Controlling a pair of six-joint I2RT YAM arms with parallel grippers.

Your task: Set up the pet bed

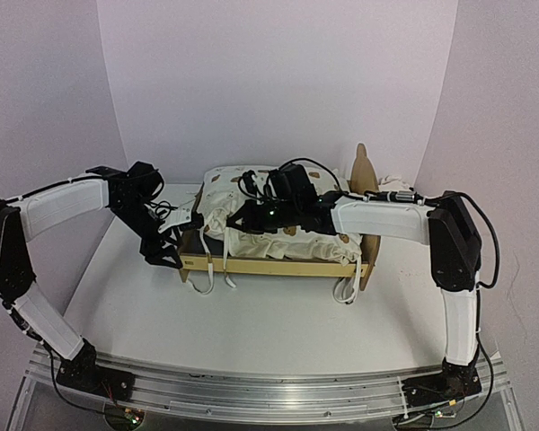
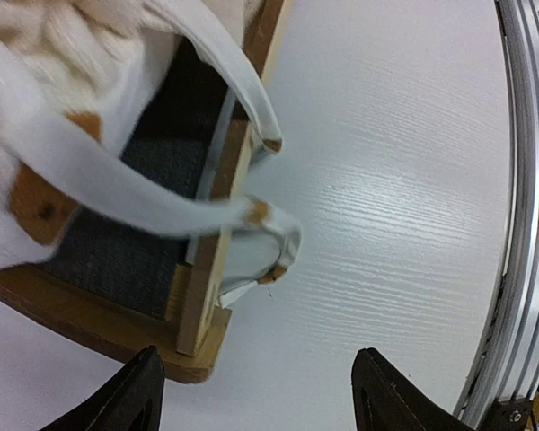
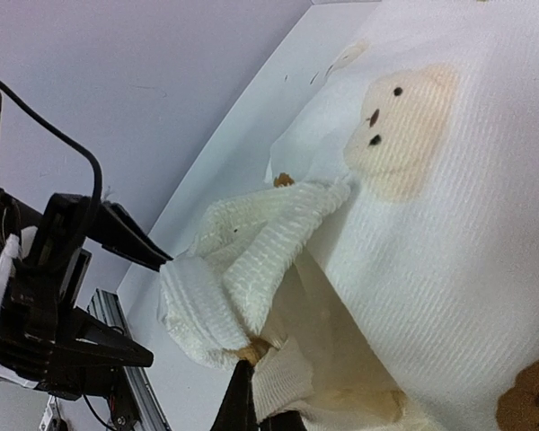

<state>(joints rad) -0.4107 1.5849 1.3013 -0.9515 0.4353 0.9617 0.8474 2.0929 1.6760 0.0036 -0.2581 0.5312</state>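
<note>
The pet bed lies across the table's middle, its curved headboard at the right end. A cream bear-print cushion is bunched inside the frame, and its tie strings hang over the front rail. My right gripper is shut on a fold of the cushion near its left end, with fabric pinched at the fingertips. My left gripper stands open just off the bed's left corner, with nothing held between its fingers. The grey felt base shows under the strings.
A small cream thing lies behind the headboard at the back right. Purple walls close in the table on three sides. An aluminium rail runs along the near edge. White tabletop stretches in front of the bed.
</note>
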